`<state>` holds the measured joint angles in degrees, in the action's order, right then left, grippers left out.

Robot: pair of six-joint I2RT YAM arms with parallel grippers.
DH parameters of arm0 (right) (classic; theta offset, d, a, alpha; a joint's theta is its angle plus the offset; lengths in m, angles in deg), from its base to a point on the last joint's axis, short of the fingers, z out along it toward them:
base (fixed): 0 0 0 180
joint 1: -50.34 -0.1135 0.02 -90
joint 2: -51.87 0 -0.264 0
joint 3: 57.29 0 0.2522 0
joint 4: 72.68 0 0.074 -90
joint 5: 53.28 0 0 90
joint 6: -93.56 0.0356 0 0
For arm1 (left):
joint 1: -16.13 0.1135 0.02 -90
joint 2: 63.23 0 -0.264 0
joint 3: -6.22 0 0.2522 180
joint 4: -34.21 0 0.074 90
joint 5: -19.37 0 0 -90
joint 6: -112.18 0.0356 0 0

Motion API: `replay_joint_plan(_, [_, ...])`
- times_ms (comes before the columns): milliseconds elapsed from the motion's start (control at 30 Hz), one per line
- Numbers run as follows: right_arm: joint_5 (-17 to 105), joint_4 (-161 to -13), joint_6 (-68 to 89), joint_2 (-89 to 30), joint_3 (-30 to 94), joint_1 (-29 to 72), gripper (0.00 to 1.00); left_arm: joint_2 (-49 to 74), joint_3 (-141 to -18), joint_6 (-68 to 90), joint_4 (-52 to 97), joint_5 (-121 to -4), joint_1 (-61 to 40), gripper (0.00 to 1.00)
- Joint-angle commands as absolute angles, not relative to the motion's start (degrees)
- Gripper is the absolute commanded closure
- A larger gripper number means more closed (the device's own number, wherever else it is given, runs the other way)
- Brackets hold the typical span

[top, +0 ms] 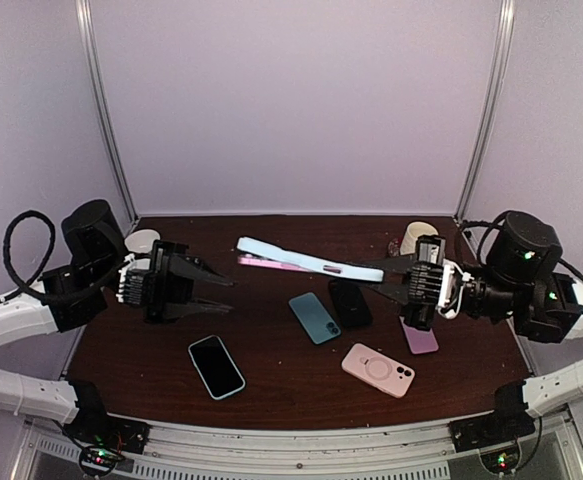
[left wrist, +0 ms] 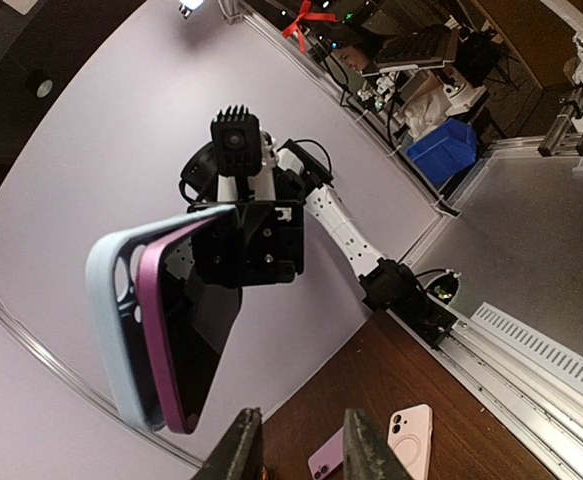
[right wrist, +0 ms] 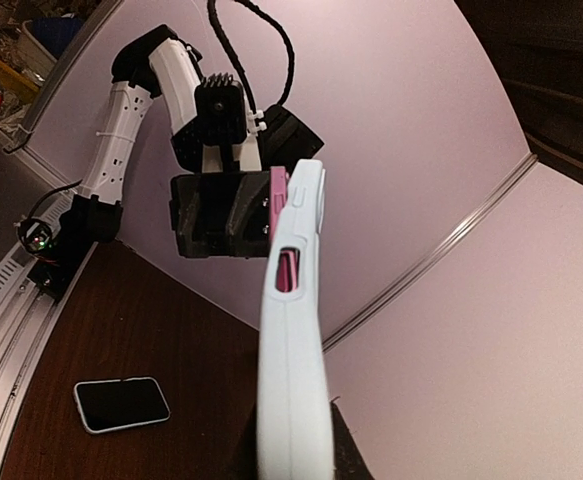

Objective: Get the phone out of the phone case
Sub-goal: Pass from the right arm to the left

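Observation:
My right gripper [top: 379,271] is shut on the near end of a light blue phone case [top: 281,256] and holds it in the air over the table's middle. A pink phone [top: 271,265] is partly peeled out of the case at its far end. In the left wrist view the case [left wrist: 106,300] and the phone [left wrist: 171,340] gape apart, held by the right gripper [left wrist: 256,245]. In the right wrist view the case [right wrist: 291,360] is edge-on and hides part of the right gripper [right wrist: 296,460]; the phone [right wrist: 279,200] peeks out. My left gripper [top: 226,295] [left wrist: 301,450] is open and empty, left of the case.
On the dark wooden table [top: 271,390] lie a phone in a pale blue case [top: 216,366], a teal phone [top: 314,317], a black phone [top: 350,302], a pink case [top: 378,369] and a purple phone [top: 419,338]. White cups stand at the back left [top: 141,241] and back right [top: 416,235].

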<state>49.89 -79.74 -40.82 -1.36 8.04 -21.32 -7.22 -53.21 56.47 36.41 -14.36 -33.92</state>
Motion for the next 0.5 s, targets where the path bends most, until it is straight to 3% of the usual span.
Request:
replay_joint_plan(0, [48.8,-75.9,-40.7,0.1,8.1,-21.7,1.0,-8.2,-54.0,56.5,38.4,-15.3,-33.8,0.7])
replay_joint_plan(467, [52.9,-81.1,-40.8,-0.4,9.9,-21.7,1.0,-8.2,-53.8,54.0,40.6,-15.4,-33.8,0.69])
